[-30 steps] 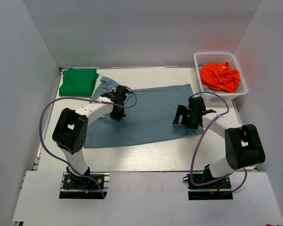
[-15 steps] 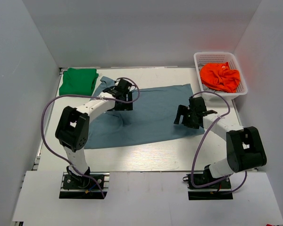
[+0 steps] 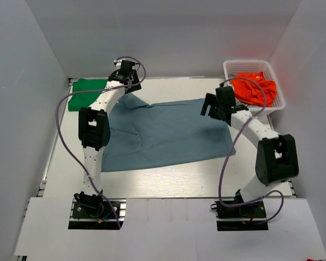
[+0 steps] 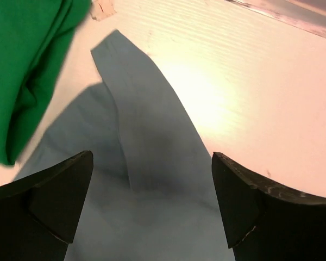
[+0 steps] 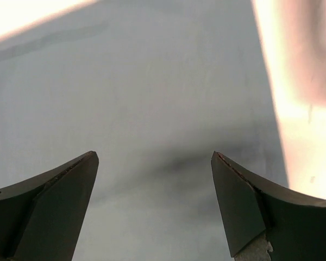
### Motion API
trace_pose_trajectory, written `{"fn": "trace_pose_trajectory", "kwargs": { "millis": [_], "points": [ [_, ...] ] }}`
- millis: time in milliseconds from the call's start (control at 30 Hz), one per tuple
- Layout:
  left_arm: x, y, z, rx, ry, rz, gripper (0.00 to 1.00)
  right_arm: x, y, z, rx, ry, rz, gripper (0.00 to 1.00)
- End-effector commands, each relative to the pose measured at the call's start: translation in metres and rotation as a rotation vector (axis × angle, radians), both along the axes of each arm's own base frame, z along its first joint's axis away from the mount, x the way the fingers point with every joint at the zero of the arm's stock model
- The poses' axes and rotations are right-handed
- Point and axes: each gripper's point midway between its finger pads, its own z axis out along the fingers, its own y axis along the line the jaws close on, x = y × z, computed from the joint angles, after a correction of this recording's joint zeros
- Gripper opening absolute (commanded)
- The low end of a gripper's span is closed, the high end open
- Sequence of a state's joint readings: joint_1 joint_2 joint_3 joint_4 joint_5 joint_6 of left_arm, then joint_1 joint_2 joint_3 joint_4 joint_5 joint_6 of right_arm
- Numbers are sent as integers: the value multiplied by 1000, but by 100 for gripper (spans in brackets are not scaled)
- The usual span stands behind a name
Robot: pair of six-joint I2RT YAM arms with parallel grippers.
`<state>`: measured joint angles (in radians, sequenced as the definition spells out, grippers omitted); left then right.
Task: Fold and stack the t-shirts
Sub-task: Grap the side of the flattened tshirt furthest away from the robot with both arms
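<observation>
Reaching out with both arms is what changes in this last second: my left gripper [image 3: 125, 75] and my right gripper [image 3: 217, 104] were low over the middle band of the slate-blue t-shirt [image 3: 168, 133], and now both are at its far edge. The left one has travelled the most, from the left part of the shirt to a place above the far-left sleeve [image 4: 141, 103], just beside the green t-shirt [image 3: 84, 93]. The right one has gone up to the far-right corner of the blue cloth, near the white basket [image 3: 247, 65] that holds an orange cloth [image 3: 254, 88]. Both grippers have their fingers wide apart and nothing is between them; in the wrist views I see only cloth and the white table [image 4: 261, 81] under the gaps. The blue shirt itself has shifted a little to the right at its left side; it lies spread and flat in the centre of the table, not yet folded. The green t-shirt lies in the far-left corner as a compact bundle, so I judge that it is already folded and marks the place for the stack. For the task this means, I think, that the first fold begins: I must lower both grippers, pinch sleeve and corner, and bring the far edge towards me. The risk is catching green cloth together with the sleeve, since they are so near.
</observation>
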<state>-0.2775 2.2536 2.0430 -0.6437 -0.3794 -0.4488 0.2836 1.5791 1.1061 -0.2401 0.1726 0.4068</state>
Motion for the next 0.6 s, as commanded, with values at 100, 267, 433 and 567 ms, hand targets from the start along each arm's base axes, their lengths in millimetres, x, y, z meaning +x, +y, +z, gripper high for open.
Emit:
{"fn": "trace_pose_trajectory", "kwargs": {
  "millis": [100,267,433,567],
  "points": [
    [28,7,-4,-17,-6,-60,100,55,-16,14,-117,-46,-115,90],
    [35,16,-35,-12,27,-54,100,77,-16,16,-110,-56,-129,90],
    [44,28,-52,-18,26,-14,93,87,-10,8,-99,-43,-122,90],
    [56,26,-51,-51,-18,-30,77,91,-10,-2,-105,-25,-106,90]
  ]
}}
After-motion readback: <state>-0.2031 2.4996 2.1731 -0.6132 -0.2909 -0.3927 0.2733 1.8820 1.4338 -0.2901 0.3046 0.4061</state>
